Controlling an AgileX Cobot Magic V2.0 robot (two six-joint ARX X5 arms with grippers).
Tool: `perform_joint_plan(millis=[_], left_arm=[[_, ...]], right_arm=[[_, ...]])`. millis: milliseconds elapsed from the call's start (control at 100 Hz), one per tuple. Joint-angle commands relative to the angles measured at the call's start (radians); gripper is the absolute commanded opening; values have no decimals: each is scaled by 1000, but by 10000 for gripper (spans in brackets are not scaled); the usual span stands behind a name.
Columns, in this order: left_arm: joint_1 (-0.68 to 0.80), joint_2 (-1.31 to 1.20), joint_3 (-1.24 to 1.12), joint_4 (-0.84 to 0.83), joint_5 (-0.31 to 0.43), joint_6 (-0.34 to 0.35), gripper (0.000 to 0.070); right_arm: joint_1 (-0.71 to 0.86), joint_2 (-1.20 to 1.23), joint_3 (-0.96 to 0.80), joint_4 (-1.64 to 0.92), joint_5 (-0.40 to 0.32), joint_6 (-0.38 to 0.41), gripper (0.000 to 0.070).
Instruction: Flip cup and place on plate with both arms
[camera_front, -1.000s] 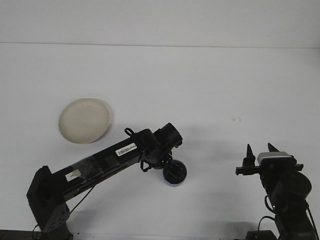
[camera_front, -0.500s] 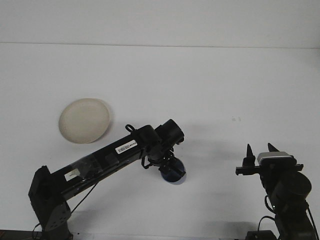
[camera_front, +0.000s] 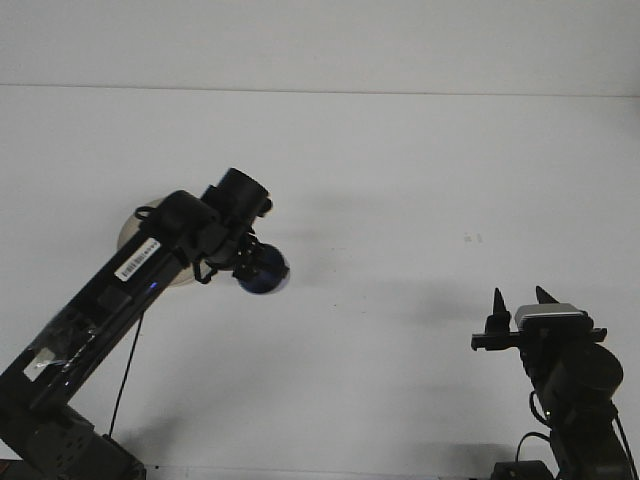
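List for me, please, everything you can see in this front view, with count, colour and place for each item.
Round cream plate: one, cream, on the table at left, mostly hidden behind the left arm.
Dark blue cup: one, dark blue, carried at the left gripper, just right of the plate.
White table: one, white, fills the view.
Small dark specks: a couple, dark, on the table right of centre.
Left arm: one, black with a white label, reaching up from the lower left; left gripper at the cup.
Right arm: one, black, lower right corner; right gripper points up, fingers apart, holding nothing.
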Motion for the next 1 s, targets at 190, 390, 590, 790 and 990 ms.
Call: perform_joint_plan(millis=[190, 390, 590, 790, 990], left_arm=[[302, 36, 20, 37, -9, 27, 11], [467, 80, 20, 39, -9, 54, 11], [542, 151, 20, 63, -8, 55, 12], [569, 240, 20, 78, -8, 56, 15], [581, 294, 20, 79, -8, 56, 26]], right_arm=[[3, 3, 9, 9, 0, -10, 428], [2, 3, 9, 9, 0, -10, 428], [2, 3, 9, 9, 0, -10, 428], [3, 3, 9, 9, 0, -10, 428], [3, 3, 9, 9, 0, -10, 428]])
